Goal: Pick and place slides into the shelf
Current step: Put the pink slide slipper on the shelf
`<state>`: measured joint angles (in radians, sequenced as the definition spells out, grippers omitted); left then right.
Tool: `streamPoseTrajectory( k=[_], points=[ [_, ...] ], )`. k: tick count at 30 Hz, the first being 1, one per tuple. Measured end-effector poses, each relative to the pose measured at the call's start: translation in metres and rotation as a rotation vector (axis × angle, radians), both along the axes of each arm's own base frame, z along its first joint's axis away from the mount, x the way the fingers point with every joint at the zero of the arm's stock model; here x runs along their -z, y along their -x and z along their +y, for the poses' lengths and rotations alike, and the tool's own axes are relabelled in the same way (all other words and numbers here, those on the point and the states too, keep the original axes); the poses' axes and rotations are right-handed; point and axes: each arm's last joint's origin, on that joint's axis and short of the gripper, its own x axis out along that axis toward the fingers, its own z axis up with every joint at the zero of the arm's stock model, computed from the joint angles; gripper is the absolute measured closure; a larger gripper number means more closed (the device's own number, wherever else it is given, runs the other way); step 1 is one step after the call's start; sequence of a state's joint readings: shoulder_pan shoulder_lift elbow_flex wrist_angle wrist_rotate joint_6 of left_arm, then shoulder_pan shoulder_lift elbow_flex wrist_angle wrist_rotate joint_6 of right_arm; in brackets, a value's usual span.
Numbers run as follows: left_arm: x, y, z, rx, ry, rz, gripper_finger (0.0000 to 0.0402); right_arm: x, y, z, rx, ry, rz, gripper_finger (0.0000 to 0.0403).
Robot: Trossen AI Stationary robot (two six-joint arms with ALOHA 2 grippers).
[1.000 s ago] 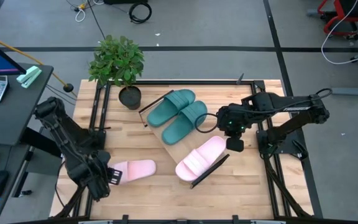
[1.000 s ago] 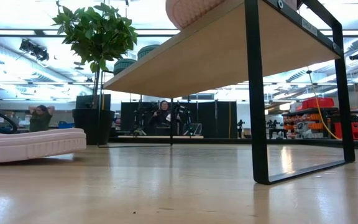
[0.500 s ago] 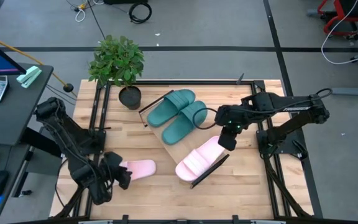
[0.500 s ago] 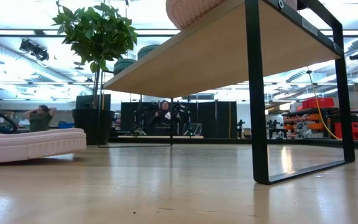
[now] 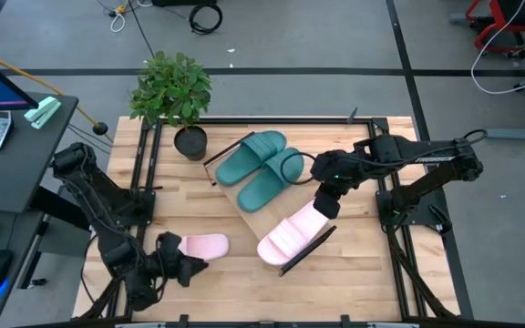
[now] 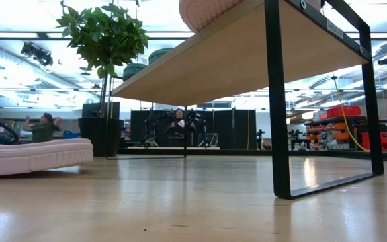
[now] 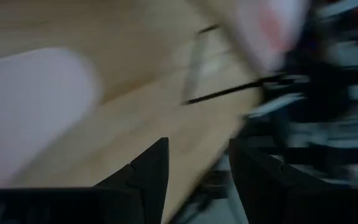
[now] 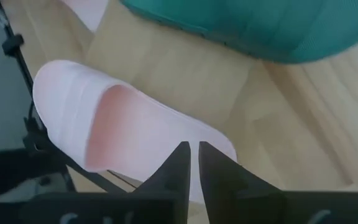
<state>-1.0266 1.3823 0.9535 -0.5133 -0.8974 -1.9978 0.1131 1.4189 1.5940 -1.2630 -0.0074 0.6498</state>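
Observation:
The teal-green pair of slides [image 5: 262, 167] lies side by side on the far half of the shelf [image 5: 258, 216], which stands slantwise on the table. One pink slide [image 5: 292, 230] lies on the shelf's near half. My right gripper [image 5: 326, 202] hangs shut over that slide's heel end [image 8: 219, 149]. The other pink slide [image 5: 206, 246] lies flat on the tabletop, and the low view shows it as a pink slide [image 6: 32, 158] at the left. My left gripper [image 5: 182, 266] is open at its left end; in the left wrist view the slide [image 7: 30, 106] lies beside the fingers, not between them. My right gripper's shut fingers [image 8: 179, 171] point down at the heel end of the pink slide on the shelf, coming from the table's right. Whether they touch the foam I cannot tell.
A potted plant [image 5: 173, 91] stands at the table's far left corner, close to the shelf's far end. Black frame rails [image 5: 144, 164] run along the table's left and right sides. Bare tabletop [image 5: 235, 282] lies along the near edge. People sit in the room beyond.
My left gripper has swung from beside the table slide's left end toward the right and near edge, turning about, and now covers that end. My right gripper has moved toward the table's left, over the heel of the pink slide on the shelf. No slide has visibly shifted.

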Motion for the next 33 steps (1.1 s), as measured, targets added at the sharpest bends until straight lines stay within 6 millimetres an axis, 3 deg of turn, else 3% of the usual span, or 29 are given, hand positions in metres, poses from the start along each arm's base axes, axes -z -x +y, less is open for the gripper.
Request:
streamPoseTrajectory(
  k=[9,14,20,23,27,33],
  points=[
    [-0.032,-0.015,-0.021,0.106,-0.031,-0.279,0.023,0.0,0.003,-0.003,-0.232,0.105,0.002,0.0366],
    [-0.043,-0.037,-0.025,0.105,-0.029,-0.42,0.0233,0.001,0.006,-0.003,-0.316,0.132,0.032,0.0366],
    [-0.024,-0.08,-0.029,0.228,0.068,-0.479,0.0277,0.002,0.008,-0.002,-0.384,0.162,0.041,0.0366],
    [-0.008,-0.09,-0.033,0.279,0.101,-0.439,0.0303,0.002,0.008,-0.002,-0.398,0.168,0.04,0.0366],
    [0.012,-0.079,-0.043,0.294,0.129,-0.399,0.0332,0.002,0.007,-0.002,-0.399,0.169,0.035,0.0366],
    [0.043,-0.028,-0.046,0.137,0.209,-0.464,0.0365,0.001,0.005,-0.002,-0.362,0.153,0.009,0.0366]
  ],
)
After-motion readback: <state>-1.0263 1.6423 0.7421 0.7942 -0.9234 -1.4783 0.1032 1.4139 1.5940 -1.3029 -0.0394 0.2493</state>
